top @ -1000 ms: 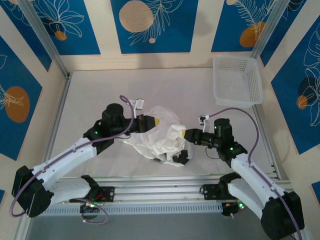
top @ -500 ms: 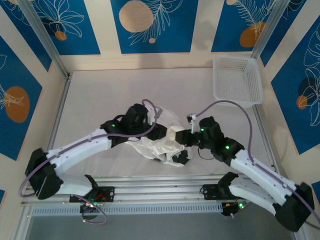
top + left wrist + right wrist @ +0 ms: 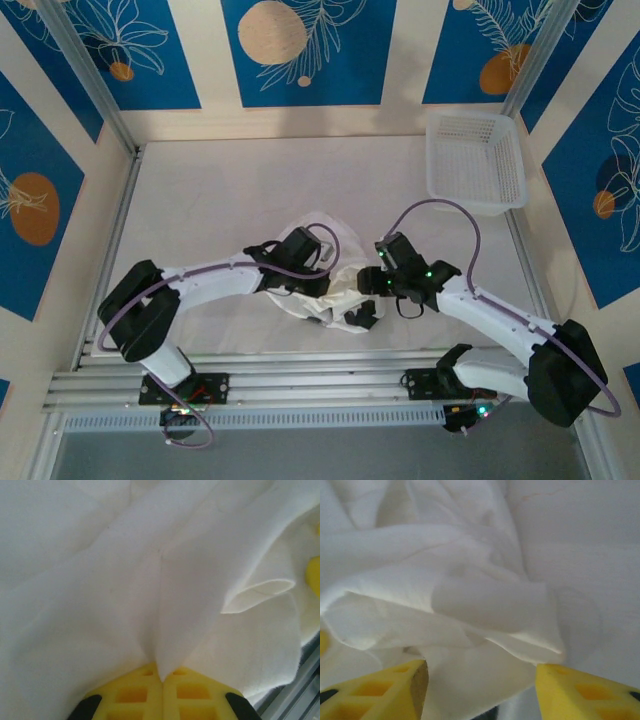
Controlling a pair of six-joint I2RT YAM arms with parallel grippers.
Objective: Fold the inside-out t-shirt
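Where both arms meet at the near middle of the table (image 3: 200, 190), the inside-out t-shirt (image 3: 308, 303) lies crumpled. Left gripper (image 3: 162, 676) clenched, pinching 1 raised fold of cloth. Right gripper (image 3: 481, 674) partly open, fingers straddling a rumpled layer, not gripping.

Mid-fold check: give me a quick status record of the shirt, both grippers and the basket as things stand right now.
shirt: thin white cloth t-shirt, crumpled in a heap on the white table, not laid flat
left gripper: shut, pinching a fold of the shirt
right gripper: open, astride a loose shirt fold, not clamping it
basket: white plastic mesh basket, far right corner, apart from the shirt
fold: not yet done
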